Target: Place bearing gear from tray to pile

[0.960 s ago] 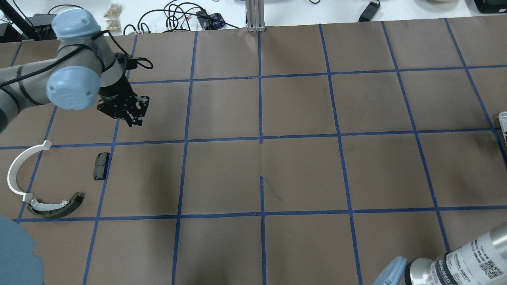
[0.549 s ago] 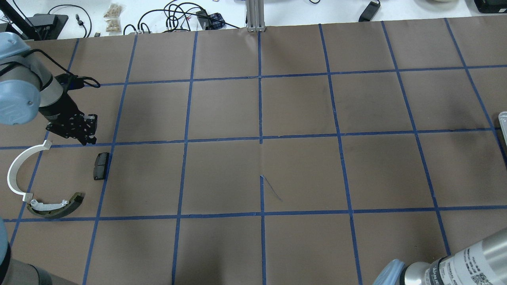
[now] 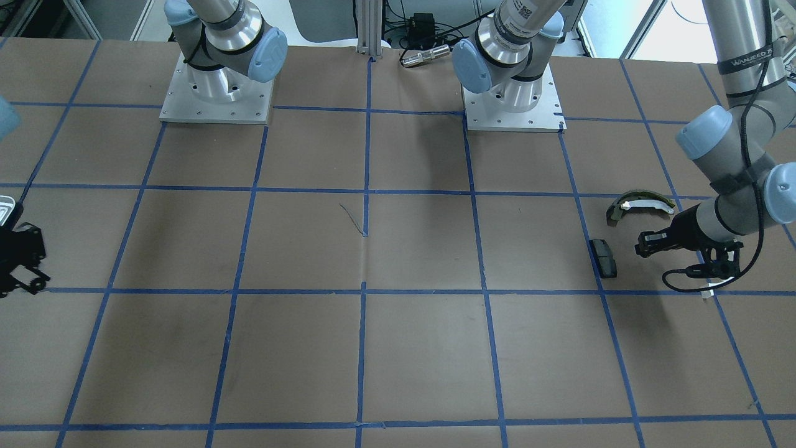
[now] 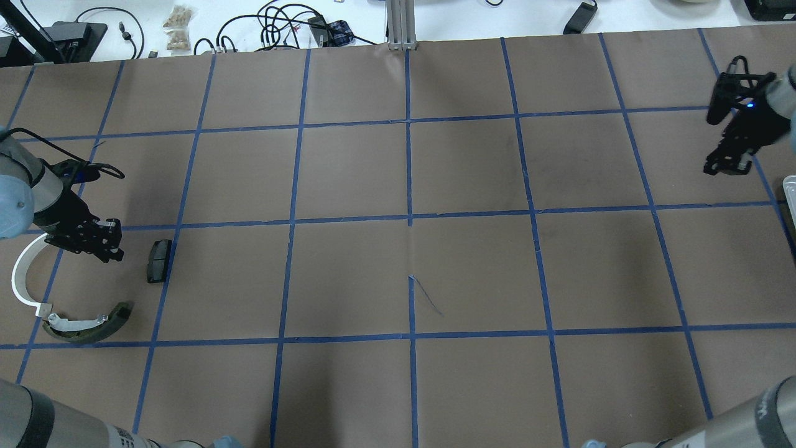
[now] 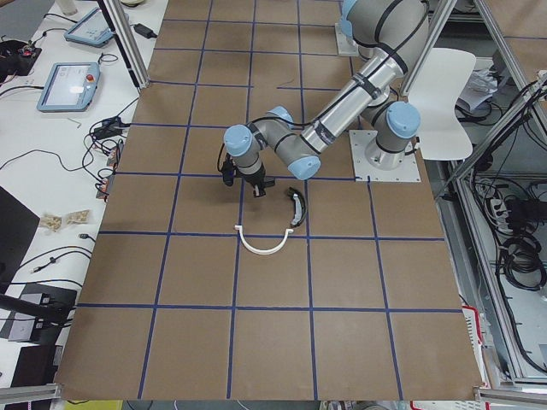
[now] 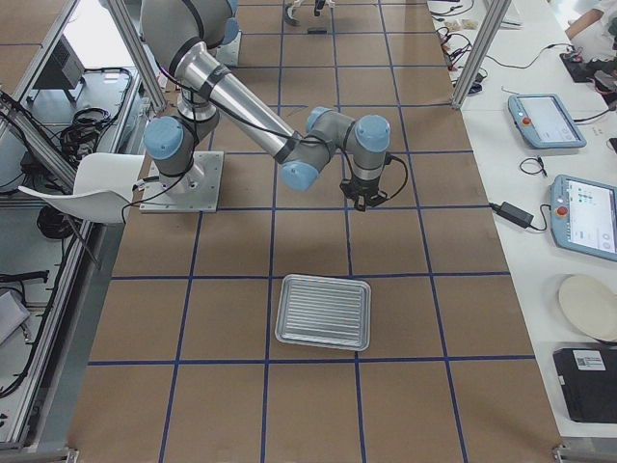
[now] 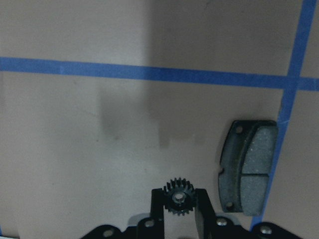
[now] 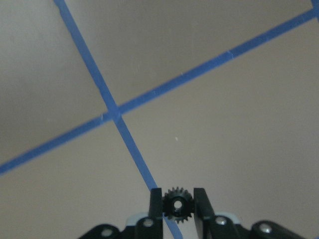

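My left gripper (image 4: 106, 249) is shut on a small black bearing gear (image 7: 178, 197) and hangs low over the pile. It is between the white half-ring (image 4: 22, 274) and the black rectangular pad (image 4: 158, 260). The pad (image 7: 248, 172) lies just right of the gear in the left wrist view. The olive-and-white shoe (image 4: 87, 326) lies nearer the robot. My right gripper (image 4: 724, 165) is shut on a second black gear (image 8: 175, 204) above bare paper and blue tape. It is close to the tray (image 6: 323, 311), whose corner shows at the overhead view's right edge (image 4: 790, 186).
Brown paper with a blue tape grid (image 4: 409, 218) covers the table. Cables and small items (image 4: 286, 28) lie beyond the far edge. The two arm bases (image 3: 214, 93) stand at the robot's side of the table.
My left arm has swung from the back of the table toward the robot and left, down to the pile. My right gripper has come into the overhead view at the right.
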You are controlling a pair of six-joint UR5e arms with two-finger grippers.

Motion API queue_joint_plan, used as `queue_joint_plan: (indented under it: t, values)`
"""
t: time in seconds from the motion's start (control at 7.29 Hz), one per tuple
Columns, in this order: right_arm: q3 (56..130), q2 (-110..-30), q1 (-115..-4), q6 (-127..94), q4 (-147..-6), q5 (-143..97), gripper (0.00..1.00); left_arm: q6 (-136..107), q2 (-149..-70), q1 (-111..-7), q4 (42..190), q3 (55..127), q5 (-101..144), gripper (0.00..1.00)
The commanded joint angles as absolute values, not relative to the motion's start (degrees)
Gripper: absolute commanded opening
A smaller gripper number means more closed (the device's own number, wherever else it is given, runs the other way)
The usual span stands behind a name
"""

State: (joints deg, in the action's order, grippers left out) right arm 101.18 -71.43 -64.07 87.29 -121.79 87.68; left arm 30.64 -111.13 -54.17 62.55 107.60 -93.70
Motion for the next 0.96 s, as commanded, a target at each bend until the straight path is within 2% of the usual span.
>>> queue_joint_plan:
  t: [0.0,0.14,0.27,0.82]
  values:
    - [103.1,-73.8,-78.5,63.7,-122.3,88.2,0.0,31.2,-112.8,-53.7,60.6,107.8,-93.8,0.0]
    - [103.3,-74.5,-85.1,51.9,-122.3,88.1,0.0,31.5,-113.0,-53.7,60.7,107.8,-94.4,0.17]
    - [102.9,-74.2,-91.3,37.0,-122.9,87.6,0.0,31.5,-113.1,-53.7,60.6,107.8,-95.5,0.99]
    - [102.7,-68.5,-113.3,-4.8,-131.6,87.2,0.0,31.1,-110.7,-55.5,63.9,106.3,-95.1,1.0]
